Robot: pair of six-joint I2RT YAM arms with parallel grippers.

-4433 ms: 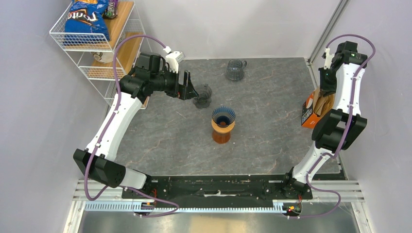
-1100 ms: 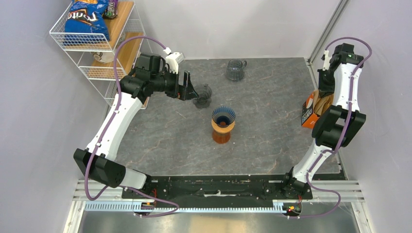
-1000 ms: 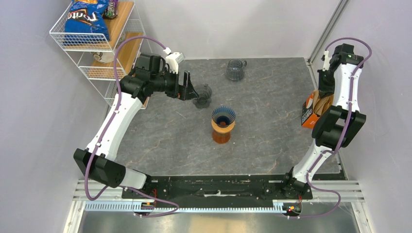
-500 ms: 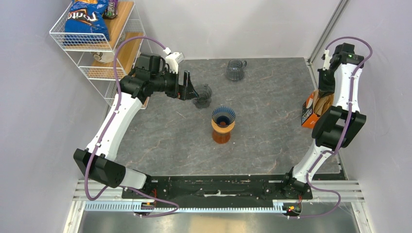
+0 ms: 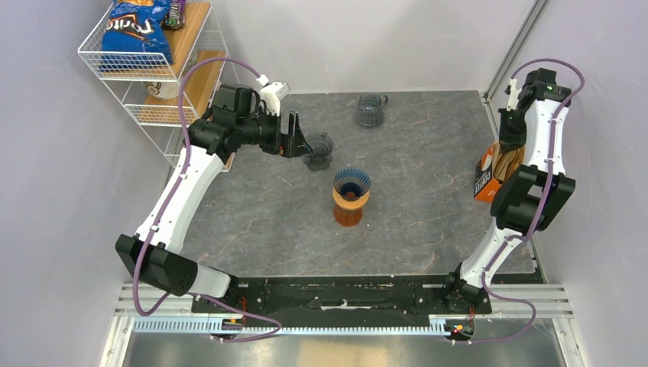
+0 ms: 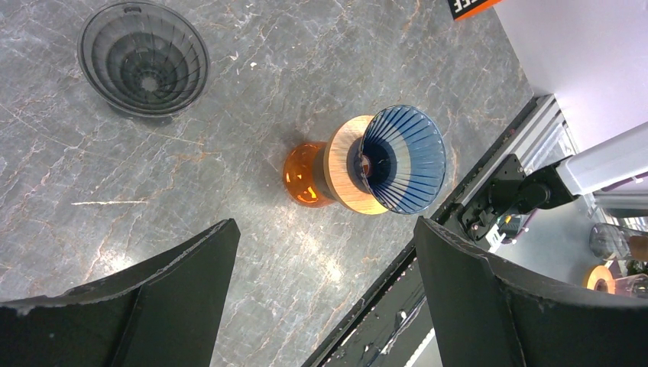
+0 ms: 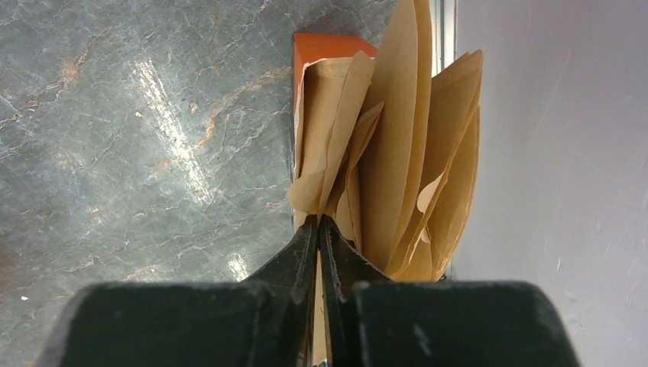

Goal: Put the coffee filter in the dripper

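Note:
Brown paper coffee filters [image 7: 397, 153] stand fanned out in an orange box [image 7: 327, 46] at the table's right edge [image 5: 484, 177]. My right gripper [image 7: 319, 222] points down into that box [image 5: 506, 151], shut on one coffee filter, whose thin edge shows between the fingers. The blue ribbed dripper [image 5: 351, 182] sits on a wooden collar over an orange base mid-table, and shows empty in the left wrist view [image 6: 403, 158]. My left gripper [image 6: 325, 225] hangs open over the back left of the table [image 5: 300, 145], holding nothing.
A grey dripper [image 5: 319, 151] lies just beyond the left gripper's fingers [image 6: 144, 58]. A glass mug [image 5: 370, 110] stands at the back. A white wire shelf [image 5: 153, 69] with snack bags is at the back left. A wall runs close beside the orange box.
The right gripper's fingers have closed together on a filter in the box. The left arm has not moved.

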